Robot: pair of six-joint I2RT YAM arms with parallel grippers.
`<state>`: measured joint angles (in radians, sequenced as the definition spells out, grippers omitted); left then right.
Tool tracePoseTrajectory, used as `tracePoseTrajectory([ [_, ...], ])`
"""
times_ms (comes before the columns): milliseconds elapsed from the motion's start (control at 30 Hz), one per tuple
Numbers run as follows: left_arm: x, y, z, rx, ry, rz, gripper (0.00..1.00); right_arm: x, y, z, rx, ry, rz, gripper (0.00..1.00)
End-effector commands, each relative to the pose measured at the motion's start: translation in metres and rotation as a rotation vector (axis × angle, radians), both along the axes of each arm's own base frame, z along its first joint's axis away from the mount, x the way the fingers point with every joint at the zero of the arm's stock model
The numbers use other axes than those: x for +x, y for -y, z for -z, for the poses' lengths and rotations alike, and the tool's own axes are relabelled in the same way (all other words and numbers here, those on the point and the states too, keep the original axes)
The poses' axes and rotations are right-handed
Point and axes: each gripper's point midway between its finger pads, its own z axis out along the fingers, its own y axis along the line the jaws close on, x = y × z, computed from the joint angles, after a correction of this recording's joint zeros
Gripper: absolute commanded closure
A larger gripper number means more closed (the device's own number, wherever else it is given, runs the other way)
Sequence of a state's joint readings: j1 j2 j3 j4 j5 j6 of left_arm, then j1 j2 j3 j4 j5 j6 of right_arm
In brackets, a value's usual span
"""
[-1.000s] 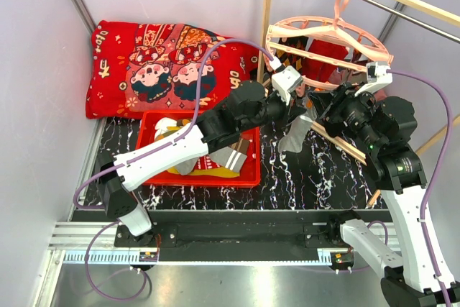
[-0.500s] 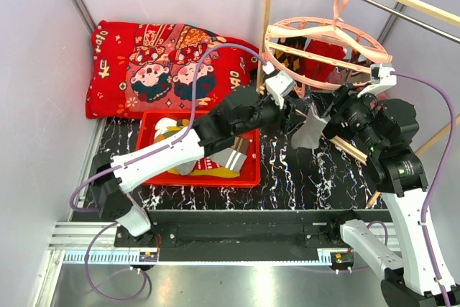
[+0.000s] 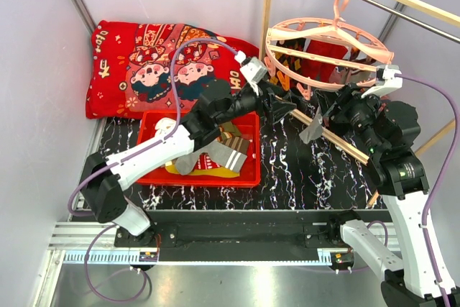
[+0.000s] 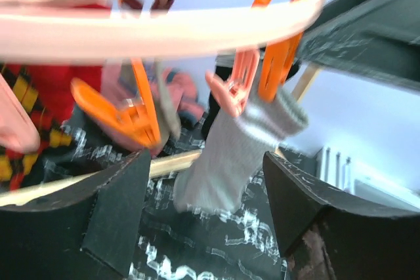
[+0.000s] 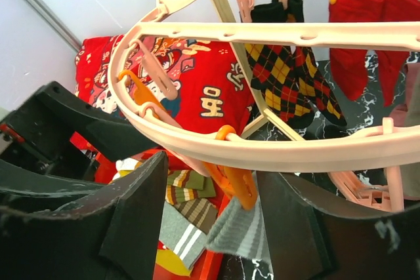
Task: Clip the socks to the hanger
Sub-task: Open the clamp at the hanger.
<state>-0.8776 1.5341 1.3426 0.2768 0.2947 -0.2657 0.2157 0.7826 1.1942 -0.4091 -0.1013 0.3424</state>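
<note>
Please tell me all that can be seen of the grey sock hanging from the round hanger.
The grey sock is soft, ribbed-looking knit. It hangs limp and slightly slanted, its upper end pinched in an orange clip under the rim of the pale-pink hanger, its lower end free above the dark marbled table. The left gripper stands open, a finger on either side, not touching it.

Red cartoon-print cushion (image 3: 154, 62) just behind red tray (image 3: 223, 181), black marbled tabletop (image 3: 302, 177), upright wooden pole (image 3: 269, 1)

The black, white-veined table (image 3: 302, 170) carries a red plastic tray (image 3: 215, 180) on its left half; a red cartoon-print cushion (image 3: 144, 70) rests at its far left edge.
</note>
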Motion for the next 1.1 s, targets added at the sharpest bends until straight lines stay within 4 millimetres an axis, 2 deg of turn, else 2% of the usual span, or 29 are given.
tracePoseTrajectory([
  [0, -0.010, 0.010, -0.035, -0.150, 0.076, 0.127, 0.26, 0.000, 0.005, -0.011, -0.009, 0.048, 0.028, 0.35],
  [300, -0.007, 0.030, -0.037, -0.219, 0.073, 0.200, 0.25, -0.002, 0.006, -0.014, -0.016, 0.059, 0.029, 0.34],
  [633, -0.002, 0.041, -0.043, -0.312, 0.060, 0.230, 0.34, -0.006, 0.006, -0.015, -0.021, 0.065, 0.020, 0.34],
  [867, -0.002, 0.044, -0.049, -0.345, 0.046, 0.250, 0.49, -0.009, 0.005, -0.018, -0.021, 0.075, 0.015, 0.34],
  [900, -0.002, 0.045, -0.049, -0.347, 0.043, 0.254, 0.55, -0.009, 0.005, -0.018, -0.019, 0.074, 0.013, 0.34],
  [1000, -0.004, 0.047, -0.047, -0.344, 0.029, 0.263, 0.66, -0.012, 0.006, -0.021, -0.017, 0.083, 0.013, 0.34],
  [1067, -0.005, 0.047, -0.045, -0.342, 0.024, 0.268, 0.70, -0.014, 0.006, -0.023, -0.017, 0.086, 0.012, 0.34],
])
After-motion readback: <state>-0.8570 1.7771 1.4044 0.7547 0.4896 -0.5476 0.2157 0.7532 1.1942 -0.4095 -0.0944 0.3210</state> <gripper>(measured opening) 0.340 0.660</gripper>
